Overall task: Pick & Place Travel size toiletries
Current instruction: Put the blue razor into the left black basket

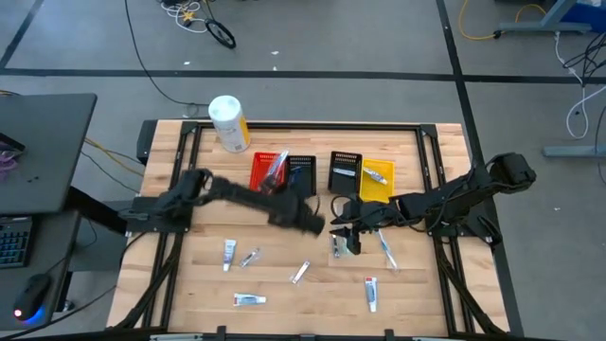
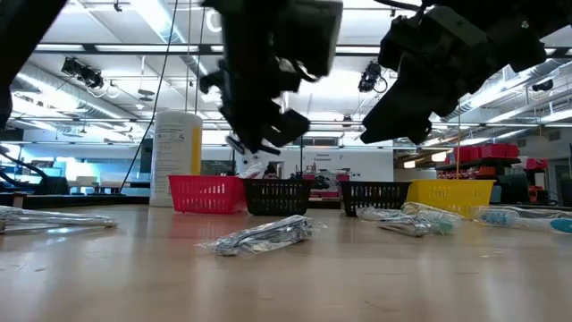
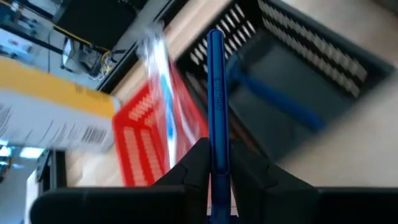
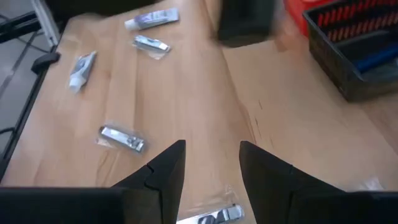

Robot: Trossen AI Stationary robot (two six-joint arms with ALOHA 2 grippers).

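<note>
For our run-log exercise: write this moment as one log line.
left gripper: shut on blue disposable razor, above black bin | right gripper: open, above table | loose tubes on table

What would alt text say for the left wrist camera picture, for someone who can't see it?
The left gripper is shut on a thin blue disposable razor, held over a black slotted bin with a blue disposable razor already inside. Beside that bin sits a red slotted bin, and beyond it a white-and-yellow cylinder container.

A wooden table (image 1: 189, 275) carries four small bins (image 1: 347, 172), a white-and-yellow container (image 1: 228, 123), and scattered toiletries (image 1: 250, 299).
</note>
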